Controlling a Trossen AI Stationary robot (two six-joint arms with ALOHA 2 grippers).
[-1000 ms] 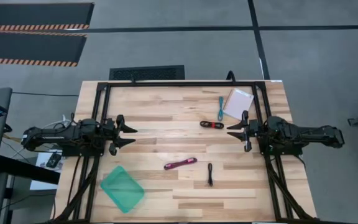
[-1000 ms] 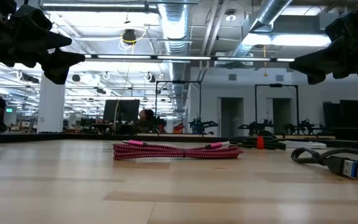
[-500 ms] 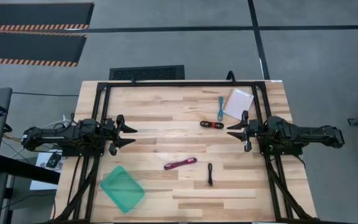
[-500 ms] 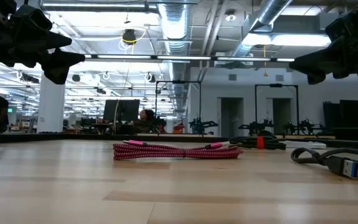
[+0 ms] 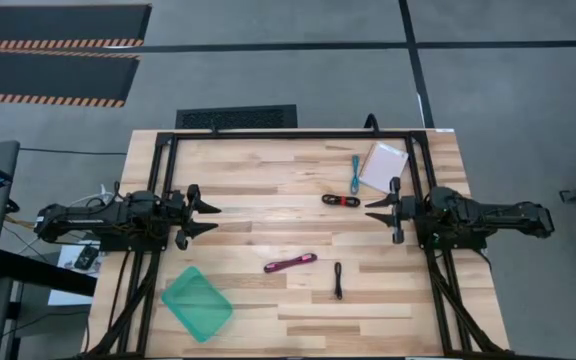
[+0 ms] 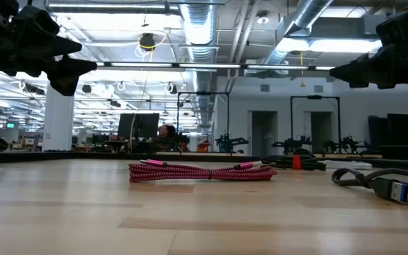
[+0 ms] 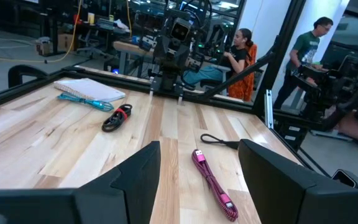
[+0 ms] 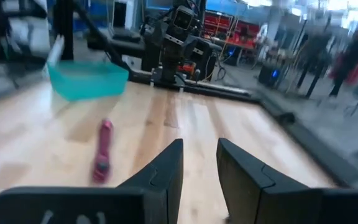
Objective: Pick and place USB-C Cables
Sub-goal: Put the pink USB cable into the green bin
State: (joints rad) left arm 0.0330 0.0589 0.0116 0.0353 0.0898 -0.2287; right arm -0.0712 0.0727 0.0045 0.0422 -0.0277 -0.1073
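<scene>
Left gripper and right gripper hover, jaws parted.

Four short bundled cables lie flat on the bench, apart from each other. The teal cable lies farthest back, the black-and-red cable just nearer. The magenta cable lies slanted mid-bench, the black cable to its right.

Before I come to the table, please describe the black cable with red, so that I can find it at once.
On the wooden table, look just ahead of the right gripper, near the white packet. The black cable with red lies there, coiled short. The teal cable lies beside it; only the one you seek has a red band on black.
</scene>
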